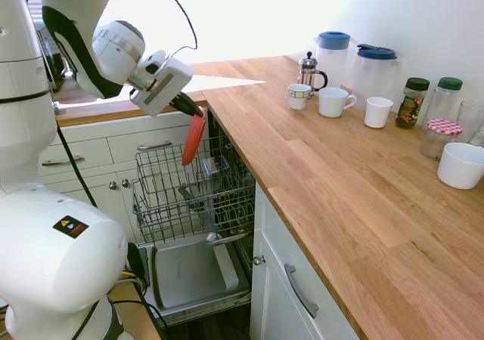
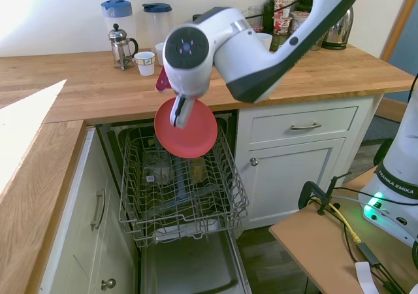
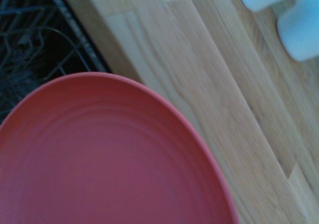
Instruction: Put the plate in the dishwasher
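We see the end effector (image 2: 177, 114) clamped on the upper rim of the red plate (image 2: 189, 132), which hangs on edge in the air just above the wire rack (image 2: 186, 196) of the open dishwasher (image 1: 193, 268), close beside the wooden tabletop (image 1: 340, 181)

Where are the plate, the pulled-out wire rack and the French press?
plate (image 2: 196, 134): second exterior view, lower face of the red disc.
wire rack (image 2: 225, 189): second exterior view, right side wall of the grey rack.
French press (image 1: 308, 71): first exterior view, glass body.
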`<state>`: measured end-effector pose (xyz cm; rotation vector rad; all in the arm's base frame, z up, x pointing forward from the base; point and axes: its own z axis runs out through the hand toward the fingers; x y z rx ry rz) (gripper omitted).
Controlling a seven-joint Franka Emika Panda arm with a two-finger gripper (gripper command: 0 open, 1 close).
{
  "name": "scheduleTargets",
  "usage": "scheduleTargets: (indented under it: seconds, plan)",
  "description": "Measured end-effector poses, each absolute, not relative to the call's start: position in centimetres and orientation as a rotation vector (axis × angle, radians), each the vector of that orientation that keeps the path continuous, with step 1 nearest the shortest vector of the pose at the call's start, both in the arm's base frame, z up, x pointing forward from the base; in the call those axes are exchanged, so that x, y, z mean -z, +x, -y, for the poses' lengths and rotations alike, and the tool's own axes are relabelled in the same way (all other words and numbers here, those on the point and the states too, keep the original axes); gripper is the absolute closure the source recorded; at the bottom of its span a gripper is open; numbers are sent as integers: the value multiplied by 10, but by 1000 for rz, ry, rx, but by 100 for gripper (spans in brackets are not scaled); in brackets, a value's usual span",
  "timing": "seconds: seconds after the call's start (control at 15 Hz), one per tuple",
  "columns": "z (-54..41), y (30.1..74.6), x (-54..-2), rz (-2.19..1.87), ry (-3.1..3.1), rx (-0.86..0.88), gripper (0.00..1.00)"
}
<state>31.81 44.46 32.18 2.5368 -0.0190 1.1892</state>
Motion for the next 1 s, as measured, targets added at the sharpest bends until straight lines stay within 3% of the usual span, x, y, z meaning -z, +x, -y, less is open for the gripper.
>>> scheduleTargets:
  seconds: [0.27, 0.87, 0.93, 1.0]
  plan:
    - [-470, 282, -245, -86, 2496, -1200, 100]
    - [-534, 274, -178, -103, 2463, -1156, 100]
    - [-535, 276, -178, -86, 2462, -1144, 0]
    - [-537, 278, -180, -68, 2465, -1122, 0]
